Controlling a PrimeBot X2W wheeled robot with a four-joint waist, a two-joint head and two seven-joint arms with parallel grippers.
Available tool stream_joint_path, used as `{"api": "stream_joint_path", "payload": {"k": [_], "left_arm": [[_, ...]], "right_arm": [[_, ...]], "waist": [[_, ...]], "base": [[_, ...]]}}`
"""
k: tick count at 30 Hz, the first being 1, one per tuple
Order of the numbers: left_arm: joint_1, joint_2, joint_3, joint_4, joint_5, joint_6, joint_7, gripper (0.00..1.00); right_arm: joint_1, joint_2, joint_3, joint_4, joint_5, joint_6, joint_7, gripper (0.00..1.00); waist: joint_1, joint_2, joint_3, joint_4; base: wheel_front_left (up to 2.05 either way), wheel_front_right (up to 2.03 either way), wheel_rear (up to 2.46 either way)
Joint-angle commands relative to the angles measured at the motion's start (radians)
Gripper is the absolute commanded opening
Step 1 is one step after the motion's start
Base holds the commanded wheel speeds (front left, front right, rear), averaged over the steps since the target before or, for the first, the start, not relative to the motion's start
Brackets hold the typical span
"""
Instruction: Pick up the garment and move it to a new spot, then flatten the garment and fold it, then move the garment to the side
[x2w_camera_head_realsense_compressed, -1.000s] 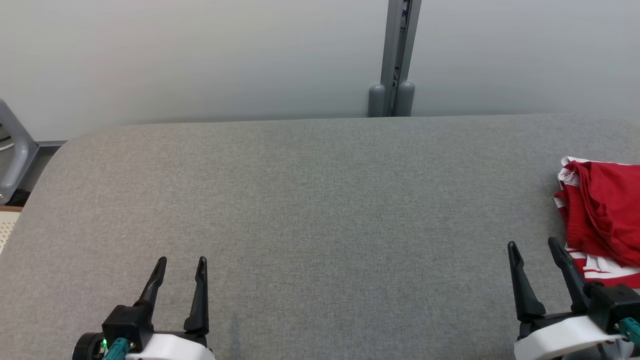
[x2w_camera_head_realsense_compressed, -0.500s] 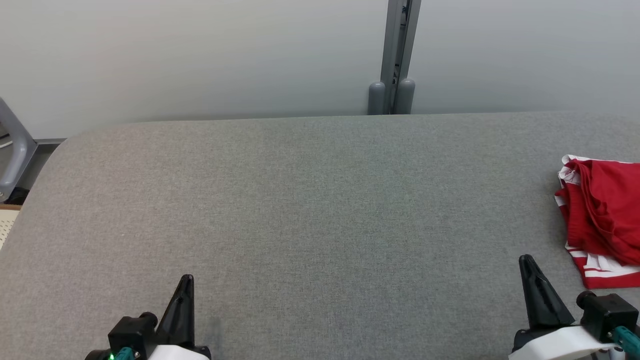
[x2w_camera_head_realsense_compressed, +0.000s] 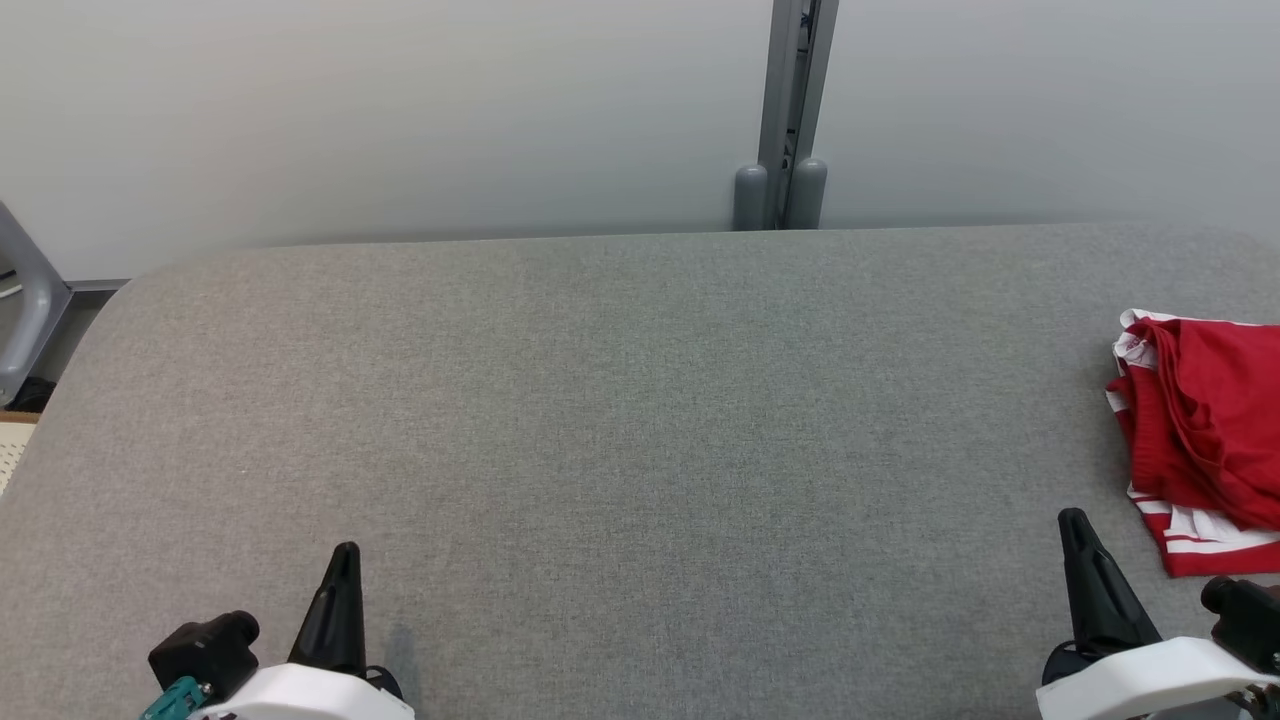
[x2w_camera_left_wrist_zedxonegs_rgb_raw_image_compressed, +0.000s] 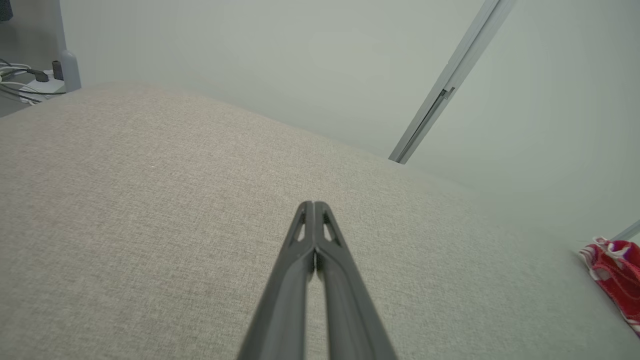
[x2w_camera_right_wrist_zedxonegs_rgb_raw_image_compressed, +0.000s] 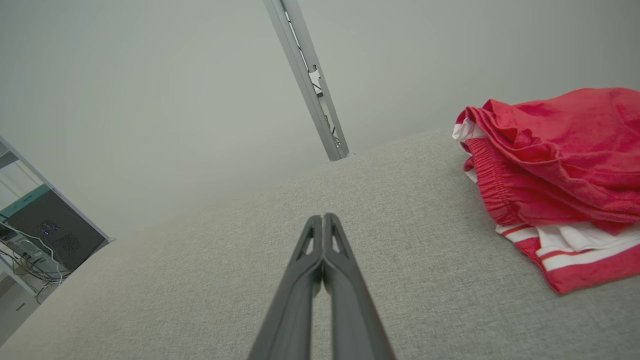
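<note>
Black left claw (x2w_camera_head_realsense_compressed: 343, 560) and right claw (x2w_camera_head_realsense_compressed: 1074, 525) point forward over table (x2w_camera_head_realsense_compressed: 640, 400), pinched closed.

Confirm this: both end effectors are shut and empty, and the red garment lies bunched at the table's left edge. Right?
No: the red garment lies bunched at the table's right edge, as the head view shows. The left end effector and right end effector are indeed shut and empty.

closed left hand (x2w_camera_left_wrist_zedxonegs_rgb_raw_image_compressed: 314, 206) – grey table (x2w_camera_left_wrist_zedxonegs_rgb_raw_image_compressed: 125, 200), red garment (x2w_camera_left_wrist_zedxonegs_rgb_raw_image_compressed: 616, 270)
</note>
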Motion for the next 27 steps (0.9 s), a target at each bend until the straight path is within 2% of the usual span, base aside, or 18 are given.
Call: {"api": "stream_joint_path", "payload": {"k": [1, 27], "left_arm": [[-0.037, 0.004, 0.016, -0.014, -0.041, -0.009, 0.010, 0.00], [-0.073, -0.018, 0.097, -0.012, -0.375, -0.068, 0.104, 0.00]], "right_arm": [[-0.032, -0.006, -0.007, -0.008, 0.046, 0.000, 0.009, 0.00], [-0.070, -0.005, -0.035, 0.022, 0.421, 0.000, 0.081, 0.00]], "waist": [[0.0000, 0.0000, 0.000, 0.000], [0.0000, 0.0000, -0.002, -0.007]], "base": [[0.00, 0.00, 0.00], [0.00, 0.00, 0.00]]}}
